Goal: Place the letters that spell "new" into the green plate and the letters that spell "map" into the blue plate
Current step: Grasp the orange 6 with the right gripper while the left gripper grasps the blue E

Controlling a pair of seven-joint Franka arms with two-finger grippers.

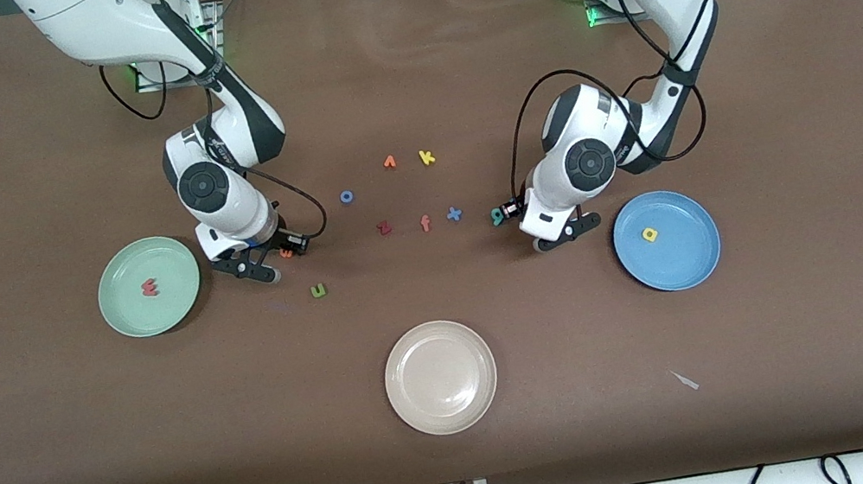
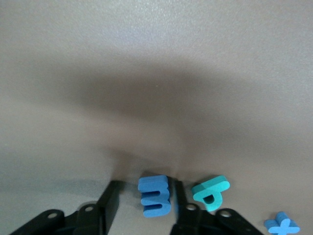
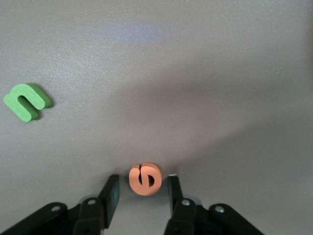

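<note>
Both grippers are low at the table, each with 1 small foam letter between its fingers

The left gripper (image 2: 142, 198) has the blue m (image 2: 155, 196) between its fingers, 1 finger touching and a gap at the other, so I cannot tell if it grips yet; the p (image 2: 211, 192) lies just beside. The right gripper (image 3: 142, 191) is open around the orange e (image 3: 145, 179), with gaps on both sides. The n (image 1: 319, 291) lies near. The w (image 1: 149, 286) is in the green plate (image 1: 124, 315), the a (image 1: 649, 234) in the blue plate (image 1: 693, 259). The letters look light, soft and squashy: pinch the flat sides gently. The brown table (image 1: 767, 361) is flat with lots of room
</note>
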